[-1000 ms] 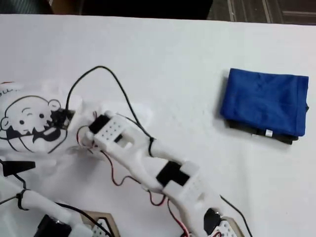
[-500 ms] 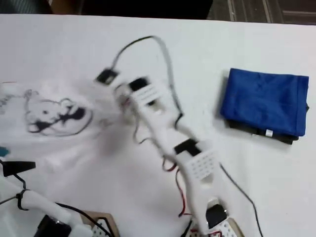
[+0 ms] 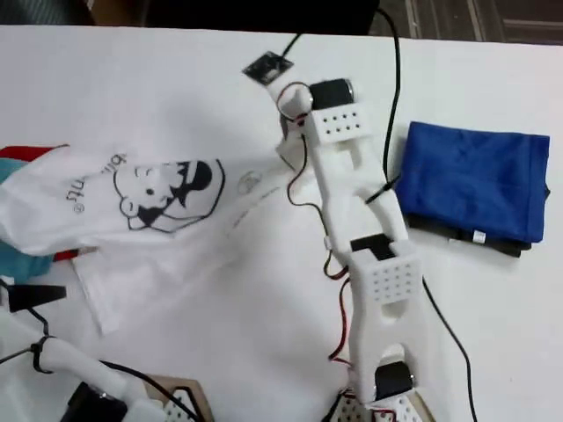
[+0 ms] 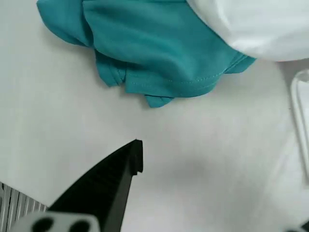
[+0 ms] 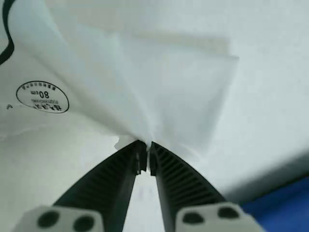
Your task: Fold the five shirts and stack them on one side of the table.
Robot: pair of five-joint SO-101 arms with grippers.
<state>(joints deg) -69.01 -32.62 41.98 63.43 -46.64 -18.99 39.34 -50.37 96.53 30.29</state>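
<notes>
high, right arm: I see it stretched up mid-table [image 3: 176, 79], with the right gripper [image 3: 288, 154] pinching the edge of the white shirt [image 3: 158, 207]. The shirt trails away from it, print up.
high, stack: blue shirt [image 3: 471, 180] folded on top of a black shirt [image 3: 466, 236], beside the arm and clear of the gripper.
high, pile: teal shirt [image 3: 22, 259] and red shirt [image 3: 26, 154] poke out from under the white shirt.
left wrist: left gripper [image 4: 217, 186] wide open, holding nothing, over bare table. The teal shirt is bunched just ahead of it, not touching.
right wrist: jaws clamped shut on a gathered fold of white shirt, right at the tips.
</notes>
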